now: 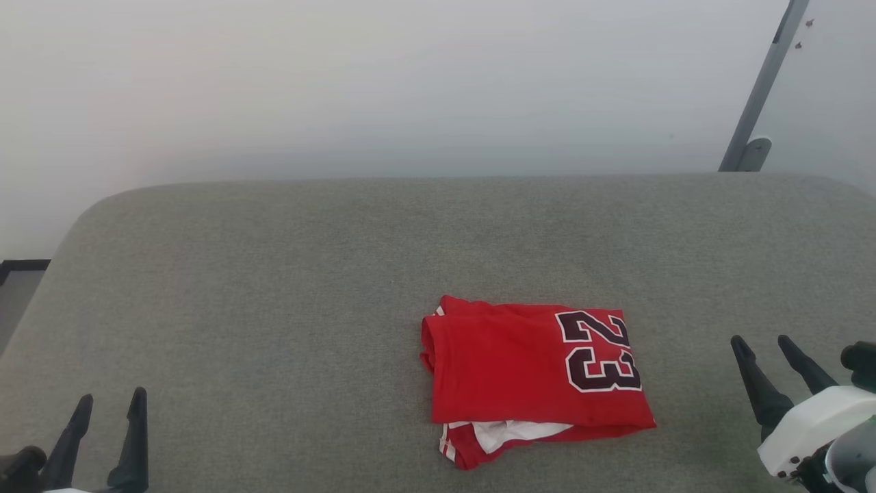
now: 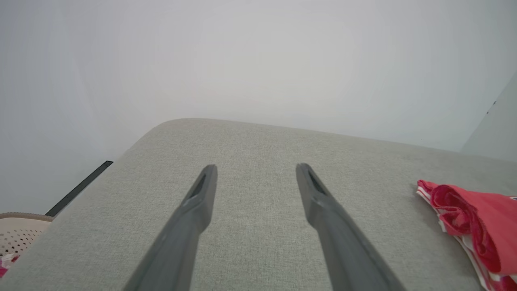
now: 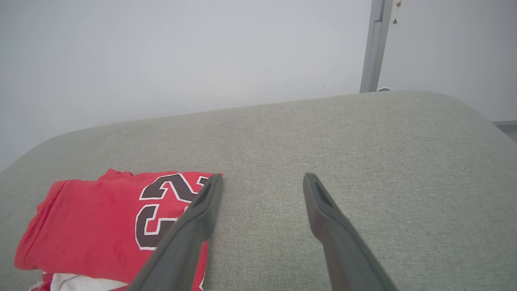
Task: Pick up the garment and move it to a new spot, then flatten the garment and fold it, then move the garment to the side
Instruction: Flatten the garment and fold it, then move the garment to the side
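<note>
The garment [image 1: 534, 370] is a red shirt with a black, white-outlined "23", folded into a compact rectangle on the grey fabric surface [image 1: 274, 274], right of centre. White sleeve cloth and striped trim peek out under its near edge. The left gripper [image 1: 109, 405] stands open at the lower left, far from the garment, nothing between its fingers. The right gripper [image 1: 759, 341] stands open at the lower right, a short way right of the garment. In the left wrist view the left gripper [image 2: 256, 167] is open and the garment [image 2: 480, 226] lies at right. In the right wrist view the right gripper [image 3: 262, 177] is open, the garment [image 3: 101, 226] left of it.
A pale wall rises behind the surface's rounded far edge. A grey metal post [image 1: 756, 103] leans at the back right. A perforated beige basket [image 2: 20, 232] sits beyond the surface's left side, over a dark floor strip [image 2: 78, 188].
</note>
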You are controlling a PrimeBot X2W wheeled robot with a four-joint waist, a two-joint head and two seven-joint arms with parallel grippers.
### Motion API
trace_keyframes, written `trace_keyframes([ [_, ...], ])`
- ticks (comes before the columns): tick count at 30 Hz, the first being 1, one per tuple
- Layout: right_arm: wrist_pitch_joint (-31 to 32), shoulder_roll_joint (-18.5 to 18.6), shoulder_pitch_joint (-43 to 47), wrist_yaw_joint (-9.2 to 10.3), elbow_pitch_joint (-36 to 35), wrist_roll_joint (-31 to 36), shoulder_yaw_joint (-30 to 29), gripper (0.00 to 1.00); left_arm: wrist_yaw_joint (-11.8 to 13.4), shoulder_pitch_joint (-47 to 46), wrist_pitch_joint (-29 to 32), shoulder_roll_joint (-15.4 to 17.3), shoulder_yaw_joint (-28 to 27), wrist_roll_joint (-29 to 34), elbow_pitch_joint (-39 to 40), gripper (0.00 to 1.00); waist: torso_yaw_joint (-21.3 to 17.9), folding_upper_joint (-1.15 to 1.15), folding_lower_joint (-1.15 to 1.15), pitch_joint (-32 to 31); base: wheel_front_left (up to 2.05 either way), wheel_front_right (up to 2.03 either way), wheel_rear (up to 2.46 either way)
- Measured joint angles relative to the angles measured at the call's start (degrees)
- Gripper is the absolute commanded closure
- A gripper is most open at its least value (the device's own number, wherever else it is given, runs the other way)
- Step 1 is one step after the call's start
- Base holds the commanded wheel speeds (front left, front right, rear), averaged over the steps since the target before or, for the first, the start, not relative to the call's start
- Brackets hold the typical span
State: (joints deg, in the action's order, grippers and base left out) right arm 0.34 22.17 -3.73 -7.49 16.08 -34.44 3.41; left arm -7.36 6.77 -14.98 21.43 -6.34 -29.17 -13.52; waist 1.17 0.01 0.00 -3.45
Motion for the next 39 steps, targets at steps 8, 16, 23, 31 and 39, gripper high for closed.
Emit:
trace_keyframes([
  [8,0.20,0.00,0.22,0.01,0.21,-0.29,-0.02,0.00,0.00,0.00,0.00,0.10,0.25,0.00,0.07,0.00,0.32,0.00,0.00,0.07,0.00,0.00,0.00],
  [16,1.38,0.26,0.06,0.00,0.46,-0.68,1.13,0.00,0.00,-0.18,0.00,-0.25,0.53,-0.01,0.08,0.00,1.42,0.00,0.00,0.37,0.00,0.00,0.00],
  [23,4.39,0.66,-1.70,0.00,0.96,-1.41,4.07,0.00,0.00,-0.64,-0.01,-0.67,1.85,-0.12,-0.19,0.00,3.81,0.00,0.00,0.82,0.00,0.00,0.00],
  [31,14.02,2.41,-6.52,0.00,6.23,-2.99,7.87,0.00,0.00,-1.37,0.00,-1.64,3.82,-0.40,-0.78,0.00,7.80,0.00,0.00,2.33,0.00,0.00,0.00],
  [39,26.40,4.64,-12.95,0.00,11.24,-4.58,11.04,0.00,0.00,-3.75,0.00,-2.69,5.78,-0.56,-0.74,0.00,10.87,0.00,0.00,5.86,0.00,0.00,0.00],
])
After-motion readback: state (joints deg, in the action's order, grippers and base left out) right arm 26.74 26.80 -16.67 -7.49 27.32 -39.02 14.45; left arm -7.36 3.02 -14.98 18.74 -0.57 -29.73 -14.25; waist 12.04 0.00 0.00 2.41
